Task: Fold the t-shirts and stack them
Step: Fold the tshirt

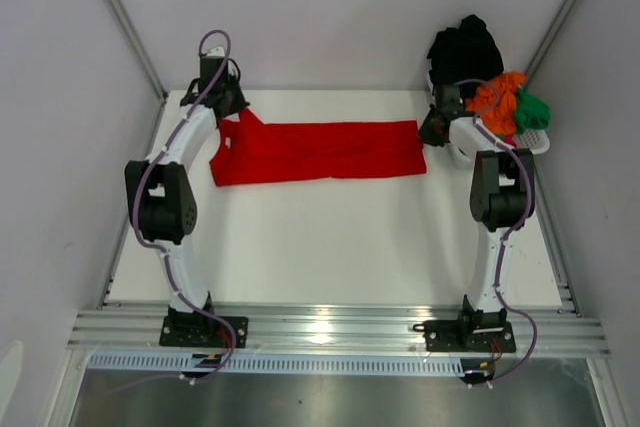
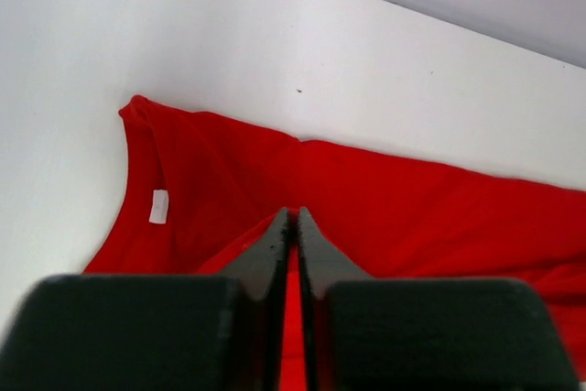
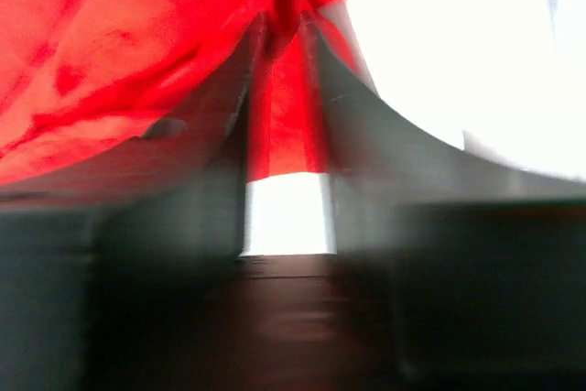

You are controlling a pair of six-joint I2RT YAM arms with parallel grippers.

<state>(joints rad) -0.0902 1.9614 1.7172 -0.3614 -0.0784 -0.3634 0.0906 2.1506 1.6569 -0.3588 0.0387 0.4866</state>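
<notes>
The step in hand is the folding of the red t-shirt (image 1: 320,150). It lies on the far part of the table (image 1: 330,247) as one long flat band, the collar end at the left and the hem end at the right. The left gripper (image 2: 293,217) is pressed together on a thin fold of the red cloth near the collar. The right gripper (image 3: 284,25) is at the other end, with its jaws a little apart and red cloth between them. The view is blurred, so I cannot tell if it really pinches the cloth.

The other t-shirts, black (image 1: 465,52), orange (image 1: 497,97) and green (image 1: 530,109), wait in a heap at the white basket (image 1: 540,142) in the far right corner.

I judge that the next move is to let go of both ends. This calls for opening both grippers and for keeping the band flat.
</notes>
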